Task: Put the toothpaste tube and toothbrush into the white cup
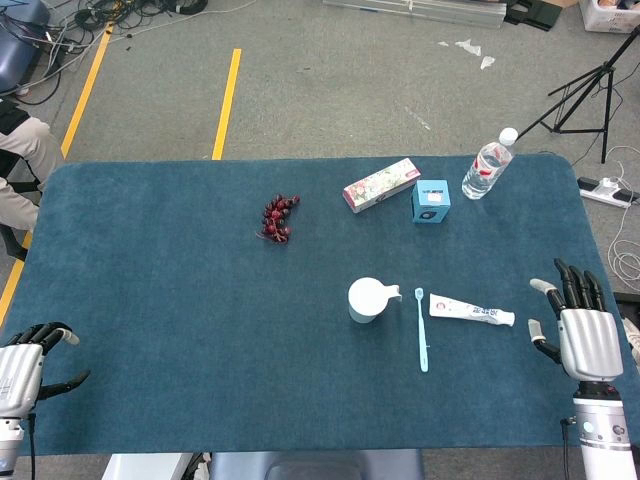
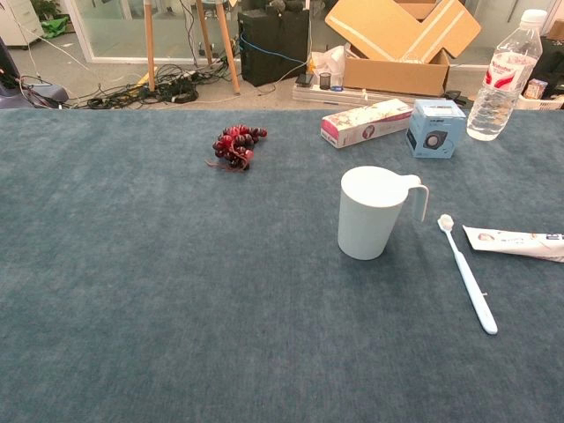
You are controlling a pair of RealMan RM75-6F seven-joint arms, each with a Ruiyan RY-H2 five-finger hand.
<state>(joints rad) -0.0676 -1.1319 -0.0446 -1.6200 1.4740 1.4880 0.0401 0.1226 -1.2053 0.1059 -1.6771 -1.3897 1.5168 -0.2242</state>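
Both hands idle, fingers spread: right hand [image 1: 585, 335] at table's right edge, left hand [image 1: 25, 362] at left edge. Toothbrush [image 1: 422, 328] and toothpaste tube [image 1: 470, 311] lie flat beside white cup [image 1: 367, 298]; risks: thin handle slipping, light cup tipping.

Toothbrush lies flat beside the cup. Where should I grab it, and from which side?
Probably pinch the toothbrush mid-handle from straight above with the right hand. It lies flat, head pointing away, between the cup and the toothpaste; the near half of the handle has open cloth on both sides.
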